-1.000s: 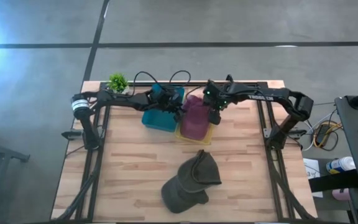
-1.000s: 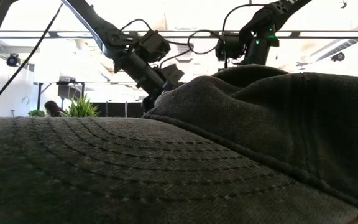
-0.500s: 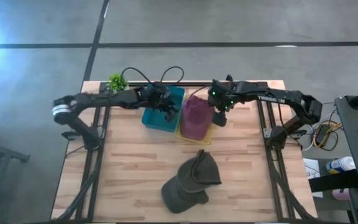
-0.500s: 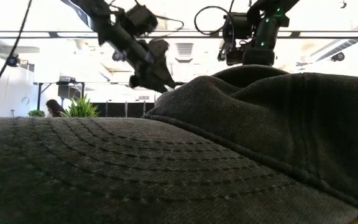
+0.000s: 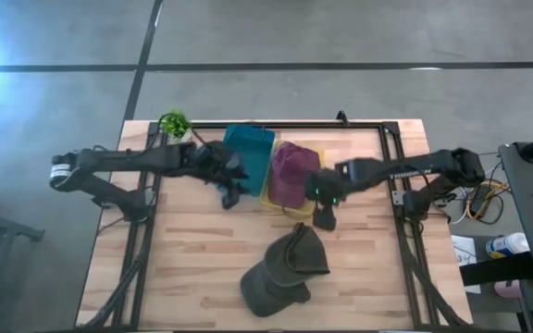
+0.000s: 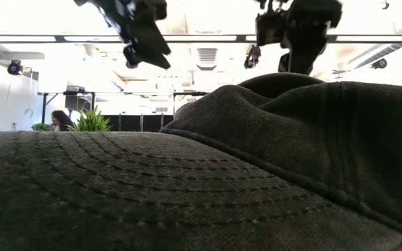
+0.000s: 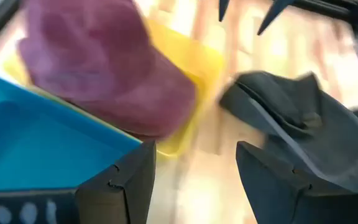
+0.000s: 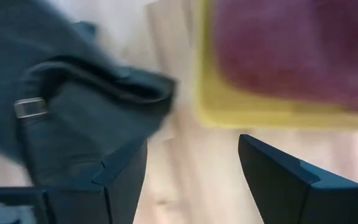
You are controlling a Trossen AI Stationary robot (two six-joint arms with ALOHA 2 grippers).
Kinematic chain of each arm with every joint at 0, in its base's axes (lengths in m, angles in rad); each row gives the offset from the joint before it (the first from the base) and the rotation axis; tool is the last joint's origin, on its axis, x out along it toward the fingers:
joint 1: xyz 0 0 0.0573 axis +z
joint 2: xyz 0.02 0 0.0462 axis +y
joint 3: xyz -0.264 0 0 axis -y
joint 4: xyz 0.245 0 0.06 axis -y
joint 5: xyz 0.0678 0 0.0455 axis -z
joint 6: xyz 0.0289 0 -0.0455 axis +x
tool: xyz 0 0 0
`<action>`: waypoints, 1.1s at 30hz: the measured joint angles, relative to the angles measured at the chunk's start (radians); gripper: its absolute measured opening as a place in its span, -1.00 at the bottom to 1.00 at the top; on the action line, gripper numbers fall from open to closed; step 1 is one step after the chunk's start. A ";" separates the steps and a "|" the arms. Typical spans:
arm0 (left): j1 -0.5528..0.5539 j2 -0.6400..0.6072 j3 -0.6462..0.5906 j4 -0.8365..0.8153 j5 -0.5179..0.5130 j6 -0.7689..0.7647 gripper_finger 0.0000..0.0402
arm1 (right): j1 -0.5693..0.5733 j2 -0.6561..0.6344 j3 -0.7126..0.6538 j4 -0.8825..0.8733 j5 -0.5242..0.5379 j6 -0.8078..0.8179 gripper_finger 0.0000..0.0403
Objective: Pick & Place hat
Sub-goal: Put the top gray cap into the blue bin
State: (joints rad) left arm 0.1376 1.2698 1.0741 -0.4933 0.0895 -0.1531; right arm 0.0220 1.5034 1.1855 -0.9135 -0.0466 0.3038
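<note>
A dark olive cap (image 5: 285, 268) lies on its brim and crown on the wood table near the near edge; it fills the low view (image 6: 201, 181). A maroon hat (image 5: 290, 171) sits in a yellow bin (image 5: 268, 199). My left gripper (image 5: 230, 192) hovers open at the near side of the teal bin (image 5: 248, 148). In its wrist view (image 7: 194, 168) the maroon hat (image 7: 104, 68) and the olive cap (image 7: 297, 124) lie ahead. My right gripper (image 5: 325, 218) hovers open between the yellow bin and the olive cap, whose strap buckle (image 8: 27, 107) shows past its fingers (image 8: 191, 168).
A small green plant (image 5: 174, 122) stands at the table's far left corner. A black frame rail (image 5: 340, 125) runs along the far edge, and arm posts stand at both sides. Bare wood (image 5: 183, 259) lies left of the olive cap.
Both grippers have left the bins and come toward the near edge, rising in the low view. The left one has drawn back from the teal bin to its near side. The right one has gone from the maroon hat toward the olive cap. The hats have stayed put.
</note>
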 joint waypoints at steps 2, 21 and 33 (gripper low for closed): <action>-0.044 -0.017 -0.012 0.000 0.000 0.000 0.07 | 0.071 0.004 -0.002 0.000 0.011 0.095 0.22; -0.420 0.001 -0.168 0.099 -0.090 -0.133 0.07 | 0.547 0.114 -0.013 0.042 0.059 0.658 0.22; -0.226 0.041 -0.168 0.108 -0.368 -0.018 0.07 | 0.657 0.166 -0.014 0.083 0.205 0.700 0.22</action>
State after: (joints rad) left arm -0.0881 1.3107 0.9062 -0.3852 -0.2788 -0.1708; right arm 0.6792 1.6691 1.1713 -0.8307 0.1580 1.0040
